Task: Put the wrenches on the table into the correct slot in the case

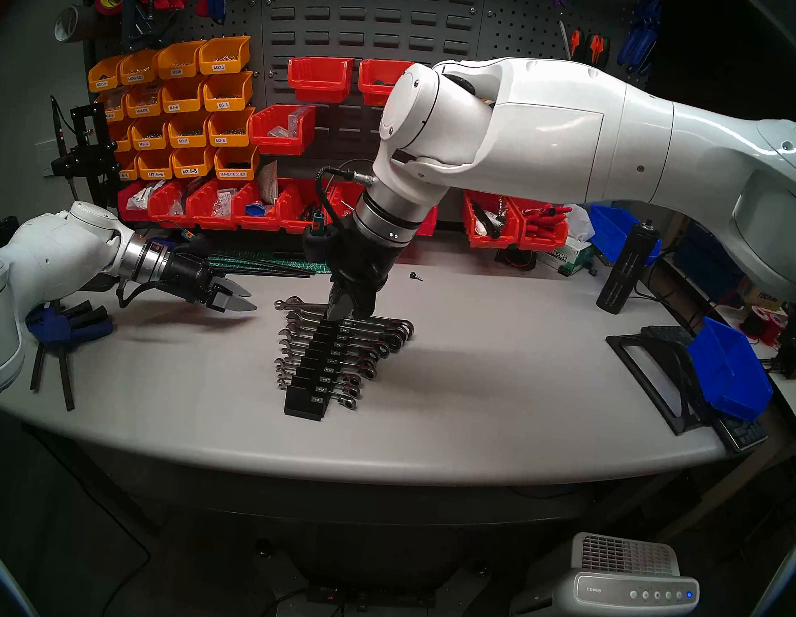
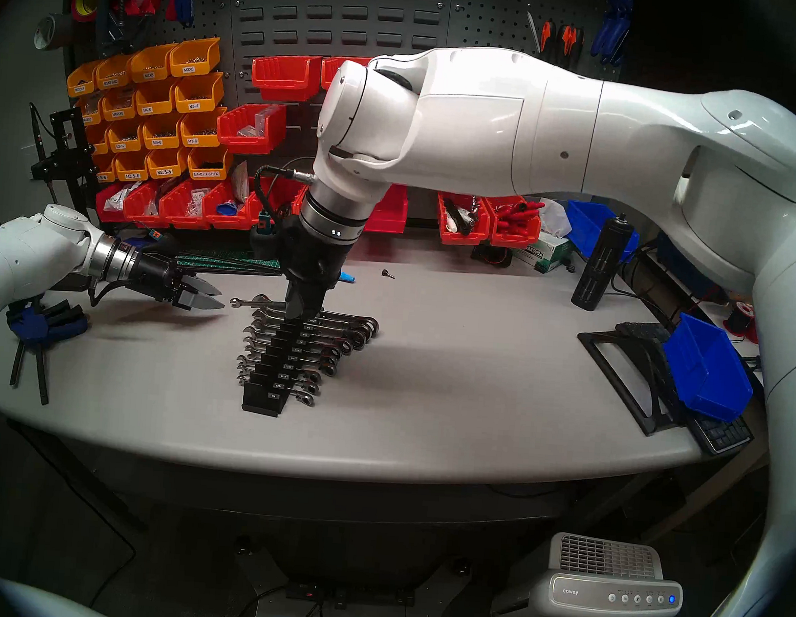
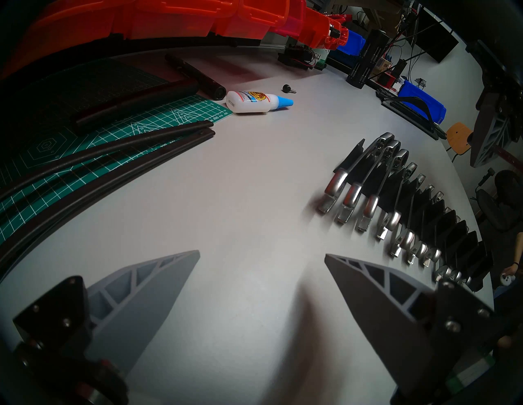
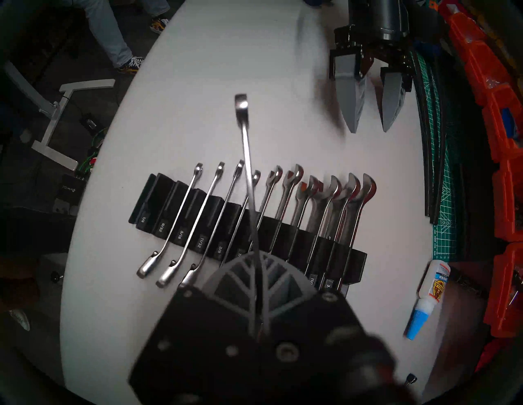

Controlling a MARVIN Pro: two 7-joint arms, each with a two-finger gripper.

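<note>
Right end effector (image 4: 259, 285) clamped on slim wrench (image 4: 245, 147) above rack (image 4: 158, 203).

One slim silver combination wrench (image 4: 246, 135) sticks out from the right gripper (image 4: 256, 263). Directly beneath that gripper lies one long black stepped plastic rack (image 4: 158, 195) carrying what looks like ten chrome ratchet-head wrenches (image 4: 294, 181), though the blur makes the count uncertain. Off to the gripper's side lies one white glue bottle with a blue cap (image 4: 433, 285).
</note>
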